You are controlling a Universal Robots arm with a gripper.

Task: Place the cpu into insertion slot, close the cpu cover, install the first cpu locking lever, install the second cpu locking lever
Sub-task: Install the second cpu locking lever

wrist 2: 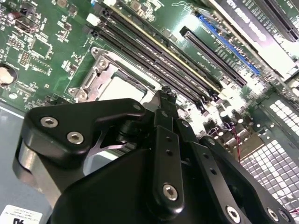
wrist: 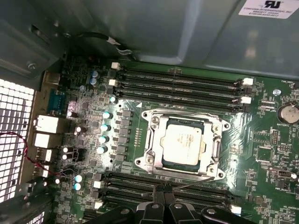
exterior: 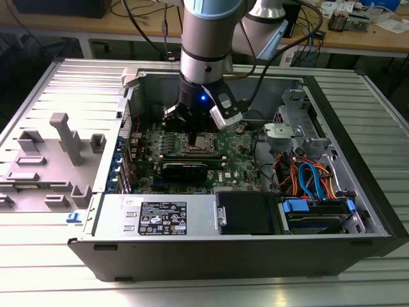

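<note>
- small square silver-grey cpu (wrist: 181,143) sits in the metal-rimmed insertion slot (wrist: 154,161), thin silvery frame cover (wrist: 216,148) down around it.
- black gripper (wrist: 164,190) fingertips pressed together just beside the socket edge.

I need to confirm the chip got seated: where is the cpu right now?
The cpu lies in the insertion slot on the green motherboard, framed by the cpu cover, between two banks of black memory slots; the tool is beside the nearer bank.

My own linkage hides near half of insertion slot (wrist 2: 110,81) in second wrist view; my gripper (wrist: 163,198) cut off by frame edge.
</note>
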